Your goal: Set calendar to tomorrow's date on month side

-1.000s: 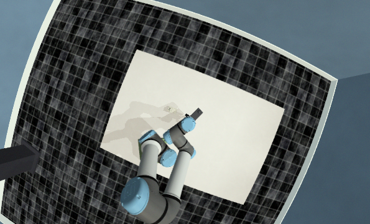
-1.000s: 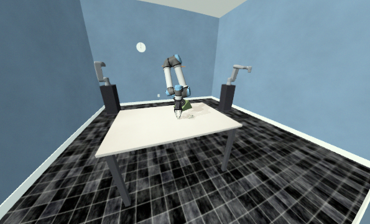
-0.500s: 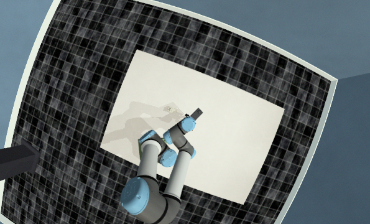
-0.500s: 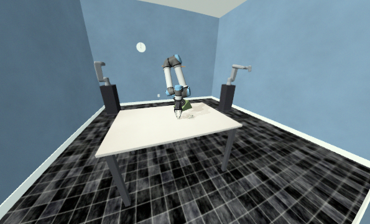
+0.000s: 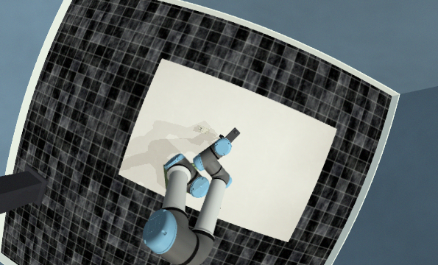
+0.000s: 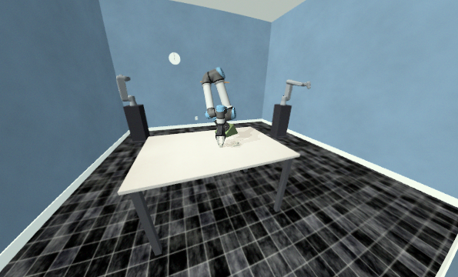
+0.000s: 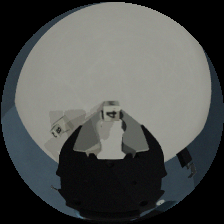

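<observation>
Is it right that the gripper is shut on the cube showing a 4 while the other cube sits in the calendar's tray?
Not the second part: the other cube is on the table, as the top view shows. The gripper is indeed shut on the cube showing a 4.

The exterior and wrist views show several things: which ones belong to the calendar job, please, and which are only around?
For the job:
- cube marked 4, held between the fingers
- second cube, on the table
- green wedge, probably the calendar's stand

Only around:
- wall clock
- two grey arms
</observation>
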Controlling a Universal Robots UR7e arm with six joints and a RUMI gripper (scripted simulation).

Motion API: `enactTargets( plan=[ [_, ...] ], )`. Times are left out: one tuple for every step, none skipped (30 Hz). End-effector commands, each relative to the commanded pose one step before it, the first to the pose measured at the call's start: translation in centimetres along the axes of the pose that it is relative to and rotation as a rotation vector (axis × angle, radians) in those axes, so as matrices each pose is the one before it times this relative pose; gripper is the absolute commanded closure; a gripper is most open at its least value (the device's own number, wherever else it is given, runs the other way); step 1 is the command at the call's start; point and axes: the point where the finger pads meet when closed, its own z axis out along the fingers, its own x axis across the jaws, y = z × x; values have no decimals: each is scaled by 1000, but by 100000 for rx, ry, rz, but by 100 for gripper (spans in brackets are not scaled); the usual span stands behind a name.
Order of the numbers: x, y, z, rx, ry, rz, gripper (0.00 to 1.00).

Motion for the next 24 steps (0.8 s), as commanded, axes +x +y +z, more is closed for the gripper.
enactTargets(
  plan=[
    [1, 188, 257, -466, 1, 11, 90],
    [-5, 13, 36, -19, -7, -14, 90],
    [-4, 9, 35, -13, -6, -12, 90],
    [-3, 5, 33, -7, -5, -5, 90],
    [-1, 1, 30, -1, -3, -1, 90],
    [1, -3, 27, 5, -1, 2, 90],
    [2, -7, 22, 11, 1, 4, 90],
    [4, -10, 18, 16, 3, 6, 90],
    [5, -13, 13, 20, 5, 7, 90],
    [6, -14, 9, 22, 6, 8, 90],
    [6, -15, 5, 22, 7, 8, 90],
    [5, -14, 1, 22, 6, 12, 90],
    [-2, -13, -5, 28, -4, -6, 90],
    [-3, -11, -6, 25, -5, -7, 90],
    [3, -18, -19, 67, 3, 10, 90],
    [0, 0, 0, 0, 0, 0, 90],
    [0, 0, 0, 0, 0, 0, 90],
    [5, -22, -32, 107, 8, 22, 90],
    [1, 1, -3, 2, 1, 3, 90],
    [0, 2, 0, -4, 0, 1, 90],
    [-1, 2, 1, -8, -1, -2, 90],
    [0, 2, 1, -6, -1, -1, 90],
    [0, 1, 1, -4, -1, -1, 90],
    [0, 1, 0, -3, 0, -1, 90]
  ],
)
